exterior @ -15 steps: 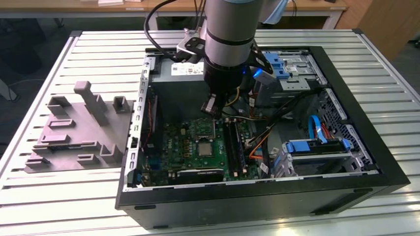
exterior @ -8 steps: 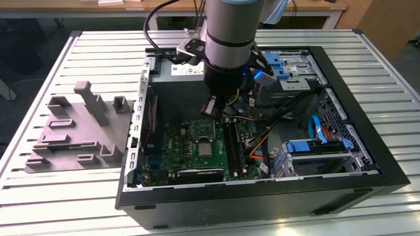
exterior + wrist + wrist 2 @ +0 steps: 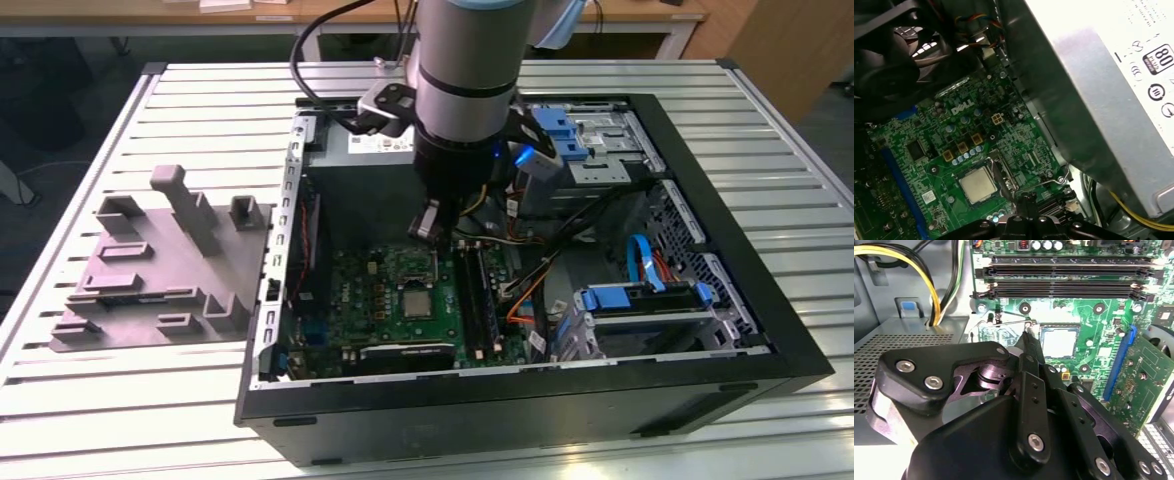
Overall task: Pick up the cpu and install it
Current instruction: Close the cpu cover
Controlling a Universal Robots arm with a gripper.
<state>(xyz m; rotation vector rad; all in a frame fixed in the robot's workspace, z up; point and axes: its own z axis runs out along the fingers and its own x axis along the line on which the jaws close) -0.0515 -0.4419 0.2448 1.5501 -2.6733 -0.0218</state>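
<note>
Grey cylindrical arm (image 3: 461,60), blue caps, black screw-studded gripper (image 3: 1026,347)

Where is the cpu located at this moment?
The cpu lies flat in its socket on the green motherboard inside the open computer case, near the exterior view's centre, just below the end effector.

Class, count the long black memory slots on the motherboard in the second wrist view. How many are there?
2: memory slot one and memory slot two lie side by side, beyond the cpu. Others may be hidden.
</note>
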